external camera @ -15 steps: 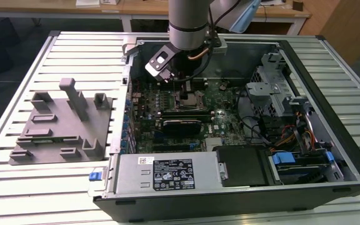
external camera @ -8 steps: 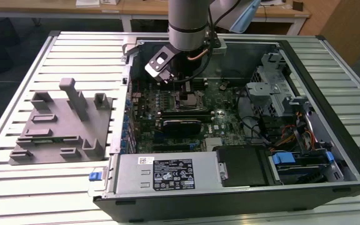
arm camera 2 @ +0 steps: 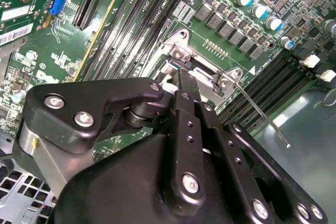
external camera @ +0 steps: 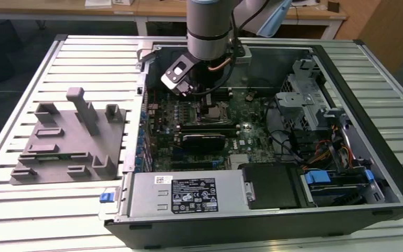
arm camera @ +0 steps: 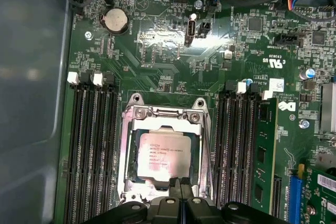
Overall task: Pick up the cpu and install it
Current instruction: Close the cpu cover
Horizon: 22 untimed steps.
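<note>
Fingertips [arm camera: 176,190] of the gripper [arm camera: 181,183] press together, gripping nothing, over one edge of the cpu [arm camera: 164,156]. It lies flat in the socket frame [arm camera: 166,114], small print on its silver top. The second wrist view shows the thin lever [arm camera 2: 261,113] angled outward.

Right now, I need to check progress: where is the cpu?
In the first wrist view the cpu lies in the socket between the memory slots, with the gripper at its edge.
</note>
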Tool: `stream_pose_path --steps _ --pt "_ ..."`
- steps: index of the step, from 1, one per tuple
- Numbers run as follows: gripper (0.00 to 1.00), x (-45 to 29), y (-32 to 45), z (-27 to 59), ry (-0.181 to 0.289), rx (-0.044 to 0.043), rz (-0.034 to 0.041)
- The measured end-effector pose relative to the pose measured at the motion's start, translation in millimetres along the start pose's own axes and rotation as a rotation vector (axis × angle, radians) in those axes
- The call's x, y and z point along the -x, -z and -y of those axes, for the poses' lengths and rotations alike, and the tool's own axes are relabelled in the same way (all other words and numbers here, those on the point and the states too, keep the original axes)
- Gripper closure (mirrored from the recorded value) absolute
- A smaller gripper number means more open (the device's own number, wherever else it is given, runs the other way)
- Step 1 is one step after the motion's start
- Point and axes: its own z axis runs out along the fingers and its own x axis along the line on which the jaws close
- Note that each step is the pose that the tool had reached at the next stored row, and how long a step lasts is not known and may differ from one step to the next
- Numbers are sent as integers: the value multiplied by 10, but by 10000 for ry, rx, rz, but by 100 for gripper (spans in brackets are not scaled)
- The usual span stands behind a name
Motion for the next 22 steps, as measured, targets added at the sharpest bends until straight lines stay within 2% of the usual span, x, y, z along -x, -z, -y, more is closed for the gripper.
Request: stream_pose_path --steps 11,22 --pt "89 -1 -100 20 0 -1 0" --pt "89 -2 -141 22 -1 -2 1"
